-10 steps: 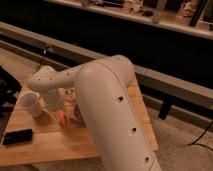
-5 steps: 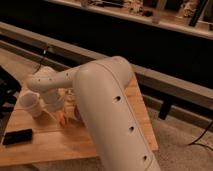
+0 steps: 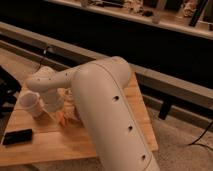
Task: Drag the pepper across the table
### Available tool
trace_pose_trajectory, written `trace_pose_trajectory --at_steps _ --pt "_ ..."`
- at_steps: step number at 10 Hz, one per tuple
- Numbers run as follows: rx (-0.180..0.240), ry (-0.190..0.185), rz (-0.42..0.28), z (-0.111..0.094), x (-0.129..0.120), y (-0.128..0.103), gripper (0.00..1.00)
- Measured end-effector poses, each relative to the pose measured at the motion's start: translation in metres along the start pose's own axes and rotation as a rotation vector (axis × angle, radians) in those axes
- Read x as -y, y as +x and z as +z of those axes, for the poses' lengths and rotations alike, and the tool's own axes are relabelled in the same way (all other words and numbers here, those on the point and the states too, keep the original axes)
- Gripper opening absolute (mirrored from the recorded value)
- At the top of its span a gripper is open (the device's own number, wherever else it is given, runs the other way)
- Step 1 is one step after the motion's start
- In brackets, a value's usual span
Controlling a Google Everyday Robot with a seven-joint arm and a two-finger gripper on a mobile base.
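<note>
the hand (image 3: 64, 108) is hanging low at centre left of the frame, right over the orange pepper (image 3: 63, 119) on the bench (image 3: 50, 147). can't tell if it's open or gripping. i'm guessing the drag is barely getting going.

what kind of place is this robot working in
Probably a lab or workshop: a small wooden table, a long cluttered shelf behind, and the robot's tool down by the white cup.
</note>
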Motion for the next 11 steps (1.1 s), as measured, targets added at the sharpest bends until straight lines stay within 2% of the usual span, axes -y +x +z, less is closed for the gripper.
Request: trace_pose_trajectory --at_steps 4,8,11 --pt "-0.005 0.001 -0.002 0.001 0.0 0.001 0.49" --pt "-0.026 0.004 0.025 0.015 0.009 0.003 0.49" --pt "-0.028 0.0 0.038 0.018 0.014 0.003 0.49"
